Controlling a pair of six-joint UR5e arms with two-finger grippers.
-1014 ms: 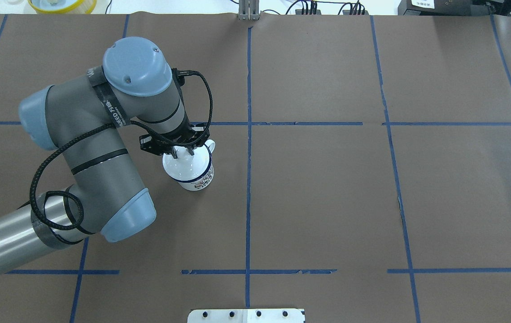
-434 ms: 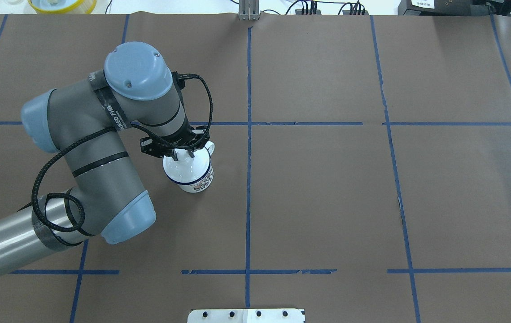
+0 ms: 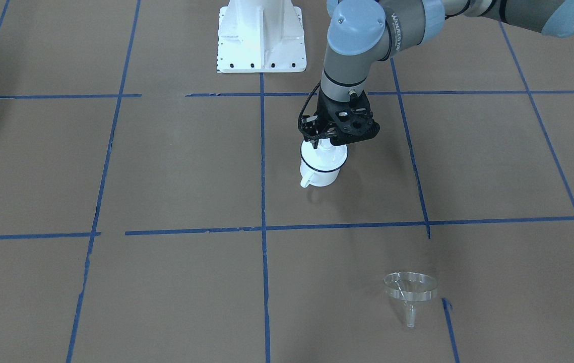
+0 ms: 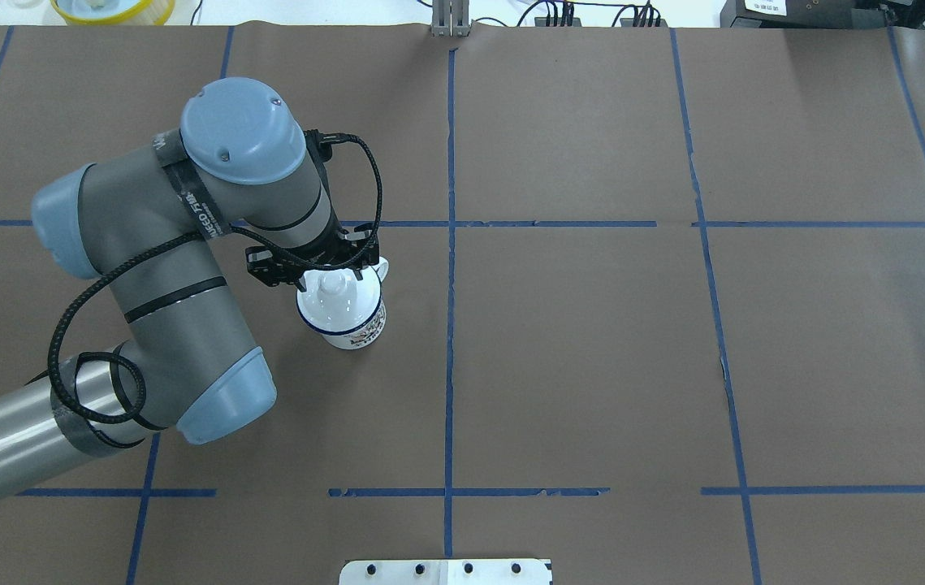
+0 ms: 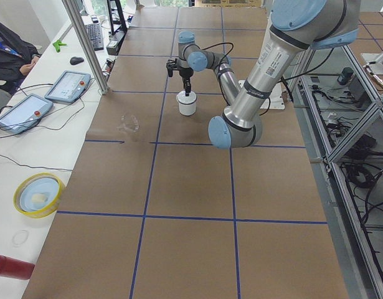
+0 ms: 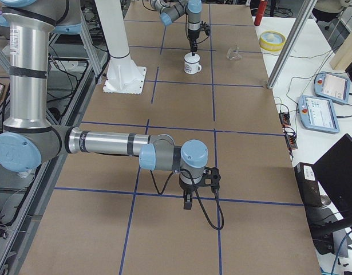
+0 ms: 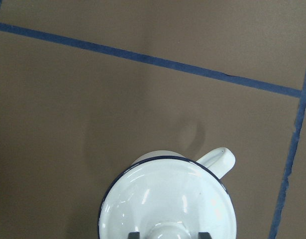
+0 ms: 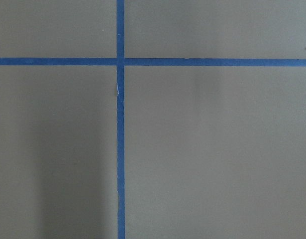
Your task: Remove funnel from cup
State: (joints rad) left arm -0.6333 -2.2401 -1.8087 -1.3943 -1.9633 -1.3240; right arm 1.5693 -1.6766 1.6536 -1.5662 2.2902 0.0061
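The clear funnel (image 3: 410, 290) lies on the brown paper far from the cup, out toward the table's far edge; it also shows in the exterior left view (image 5: 127, 121). In the overhead view my left arm hides it. The white cup (image 3: 321, 175) with a blue rim stands upright, its handle (image 7: 217, 158) to the side, and a white lid (image 7: 167, 199) with a knob covers it. My left gripper (image 4: 330, 280) hangs over the lid, open, with a finger on each side of the knob. My right gripper (image 6: 187, 201) hangs over bare paper far away; it is open.
The white robot base plate (image 3: 261, 35) stands at the near edge. A yellow bowl (image 5: 38, 194), a red can (image 5: 10, 266) and tablets (image 5: 70, 85) lie on the white bench beyond the far edge, by a metal post (image 5: 85, 43).
My left gripper's fingers have spread off the lid's knob. The cup and lid have stayed in place.
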